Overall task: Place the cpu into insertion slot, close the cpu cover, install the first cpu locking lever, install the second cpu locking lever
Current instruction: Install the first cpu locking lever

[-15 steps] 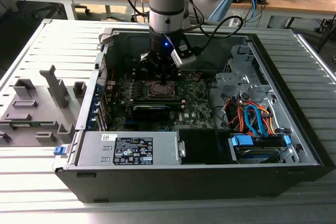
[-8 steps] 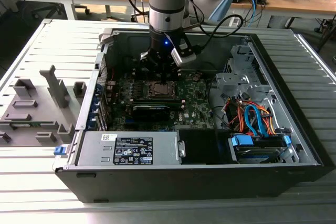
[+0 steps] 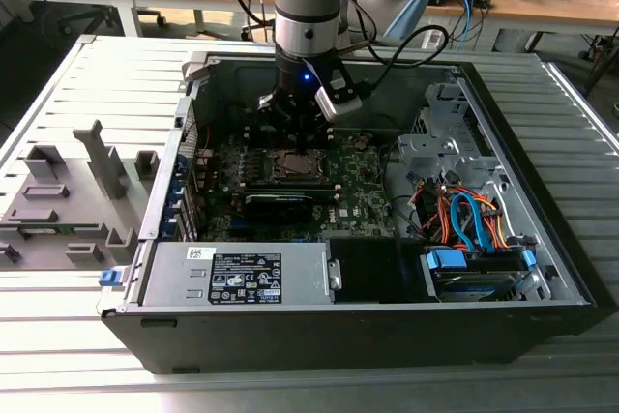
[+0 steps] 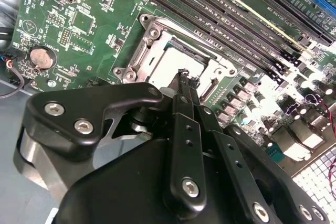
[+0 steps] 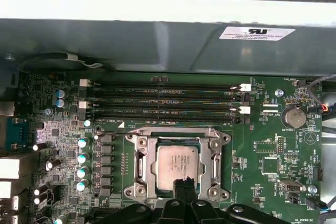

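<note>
The end effector, fingers drawn together, is hovering at the edge of the cpu. The cpu is sitting in the slot, with the cover seemingly lying closed over it; the levers are probably still needing work.

The exterior view looks down, from afar, into the computer case. Both wrist views closely share the cpu.

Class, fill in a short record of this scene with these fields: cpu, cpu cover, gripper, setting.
cpu: seated in the insertion slot, metal top showing
cpu cover: lying flat, framing the cpu
gripper: fingers shut, tips at the cover's edge
setting: green board inside an open computer case
</note>
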Motion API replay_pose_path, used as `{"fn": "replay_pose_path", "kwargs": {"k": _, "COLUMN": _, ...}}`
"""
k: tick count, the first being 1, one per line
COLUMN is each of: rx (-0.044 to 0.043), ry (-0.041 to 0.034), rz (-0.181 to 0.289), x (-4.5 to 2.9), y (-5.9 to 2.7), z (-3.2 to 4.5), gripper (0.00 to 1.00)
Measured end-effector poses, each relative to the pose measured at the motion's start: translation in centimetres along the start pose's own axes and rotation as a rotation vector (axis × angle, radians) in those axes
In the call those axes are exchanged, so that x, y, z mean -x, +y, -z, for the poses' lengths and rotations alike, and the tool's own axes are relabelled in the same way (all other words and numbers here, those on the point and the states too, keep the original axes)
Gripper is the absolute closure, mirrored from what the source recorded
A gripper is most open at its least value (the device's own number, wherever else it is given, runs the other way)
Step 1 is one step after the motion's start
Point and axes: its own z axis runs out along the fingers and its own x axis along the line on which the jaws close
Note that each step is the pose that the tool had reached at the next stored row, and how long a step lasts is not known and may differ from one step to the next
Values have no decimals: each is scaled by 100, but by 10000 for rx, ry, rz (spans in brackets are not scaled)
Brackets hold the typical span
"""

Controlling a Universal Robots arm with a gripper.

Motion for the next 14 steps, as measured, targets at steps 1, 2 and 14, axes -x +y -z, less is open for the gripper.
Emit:
{"fn": "replay_pose_path", "kwargs": {"k": 1, "rx": -1, "ry": 1, "rz": 0, "x": 0, "y": 0, "z": 3, "gripper": 89}}
{"fn": "replay_pose_path", "kwargs": {"k": 2, "rx": -2, "ry": 1, "rz": 0, "x": 0, "y": 0, "z": 7, "gripper": 89}}
{"fn": "replay_pose_path", "kwargs": {"k": 14, "rx": 1, "ry": 0, "rz": 0, "x": 1, "y": -1, "z": 44, "gripper": 89}}
